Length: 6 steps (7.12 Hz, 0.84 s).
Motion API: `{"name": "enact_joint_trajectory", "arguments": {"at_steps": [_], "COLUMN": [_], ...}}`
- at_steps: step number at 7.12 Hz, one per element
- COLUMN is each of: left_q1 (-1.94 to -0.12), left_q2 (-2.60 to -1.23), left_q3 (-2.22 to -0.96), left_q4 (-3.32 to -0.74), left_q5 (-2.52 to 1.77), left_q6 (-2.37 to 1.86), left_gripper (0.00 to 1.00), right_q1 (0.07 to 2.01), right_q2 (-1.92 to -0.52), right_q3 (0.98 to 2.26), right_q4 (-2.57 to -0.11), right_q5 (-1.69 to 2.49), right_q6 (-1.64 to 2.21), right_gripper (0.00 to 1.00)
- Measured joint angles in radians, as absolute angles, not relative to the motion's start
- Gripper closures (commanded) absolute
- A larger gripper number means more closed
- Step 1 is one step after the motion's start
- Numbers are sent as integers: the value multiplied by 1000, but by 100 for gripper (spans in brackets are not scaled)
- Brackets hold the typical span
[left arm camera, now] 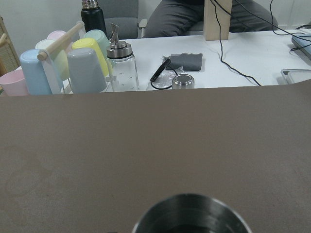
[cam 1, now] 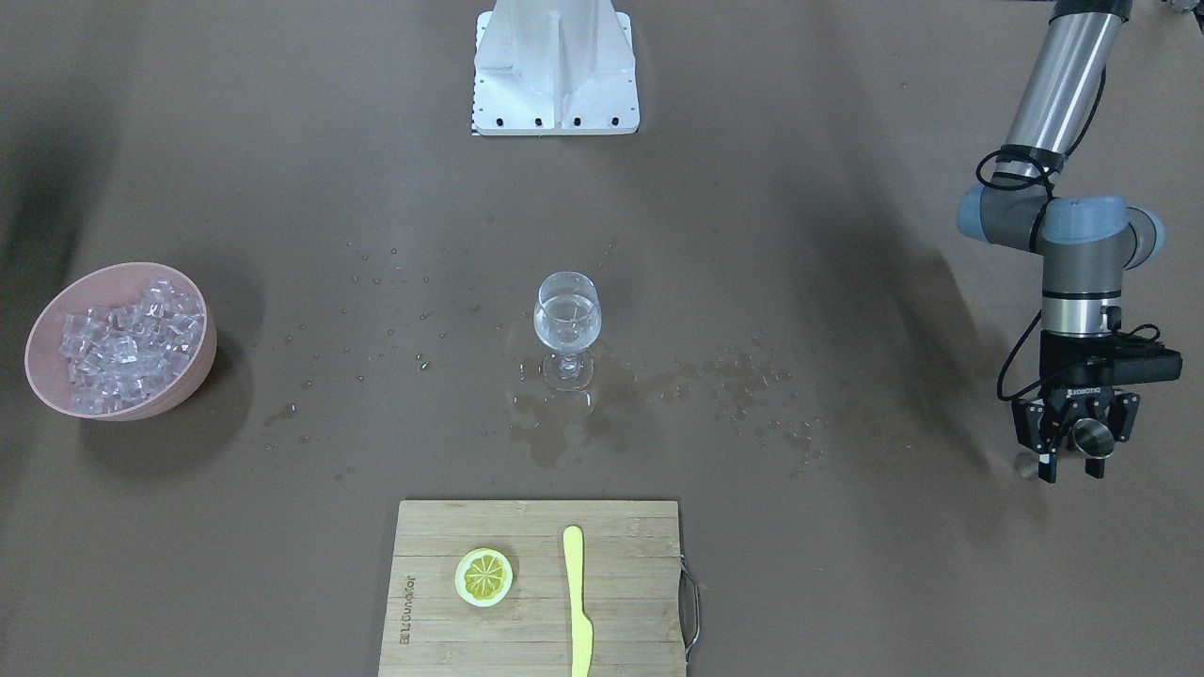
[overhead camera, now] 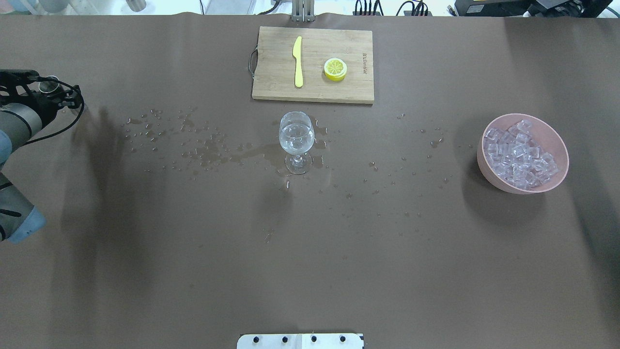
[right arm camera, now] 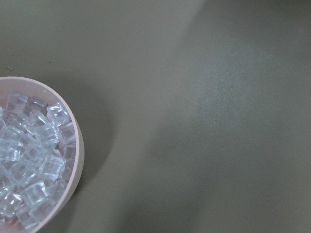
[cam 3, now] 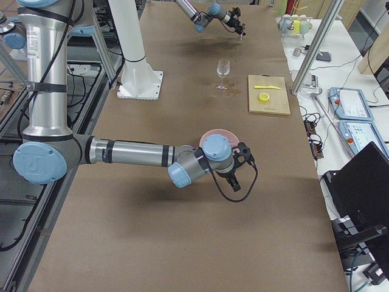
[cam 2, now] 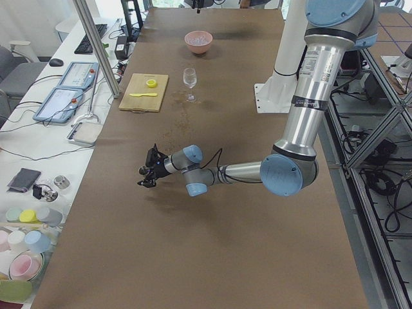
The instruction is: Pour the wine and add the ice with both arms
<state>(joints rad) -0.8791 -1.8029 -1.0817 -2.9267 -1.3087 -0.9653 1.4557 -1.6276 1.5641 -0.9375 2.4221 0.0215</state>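
A wine glass (cam 1: 566,324) holding clear liquid stands mid-table among puddles. The ice (cam 1: 132,343) is heaped in a pink bowl (cam 1: 193,376) on my right side, and fills the lower left of the right wrist view as ice (right arm camera: 29,155). My left gripper (cam 1: 1077,447) hangs low over the table far to my left, closing on a small steel cup (cam 1: 1091,437), whose rim (left arm camera: 192,216) fills the bottom of the left wrist view. My right gripper (cam 3: 234,173) hovers beside the bowl. It shows in the exterior left and right views, and it is open.
A wooden cutting board (cam 1: 451,639) with a lemon slice (cam 1: 483,576) and a yellow knife (cam 1: 577,602) lies at the far edge. The white stand (cam 1: 555,66) sits at my base. Past the left edge, a side table holds cups (left arm camera: 87,68) and a bottle (left arm camera: 121,65); a person sits behind.
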Motion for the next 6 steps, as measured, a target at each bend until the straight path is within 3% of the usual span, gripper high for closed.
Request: {"name": "enact_joint_trajectory", "arguments": {"at_steps": [3, 6], "left_q1": [-879, -880], "left_q2": [-1803, -1810], "left_q3": [-1102, -1226], "left_q4": [-2927, -2926], "left_q5": [-1316, -1319], "left_q6": [-957, -955], "left_gripper": [100, 100], "right_q1": [1456, 1456], "right_q2": [-1627, -1597], "right_q3": [1574, 1571], "right_q4": [-937, -922], "right_q5": [2423, 2418], "right_q6": [21, 20], "right_gripper": [0, 0]}}
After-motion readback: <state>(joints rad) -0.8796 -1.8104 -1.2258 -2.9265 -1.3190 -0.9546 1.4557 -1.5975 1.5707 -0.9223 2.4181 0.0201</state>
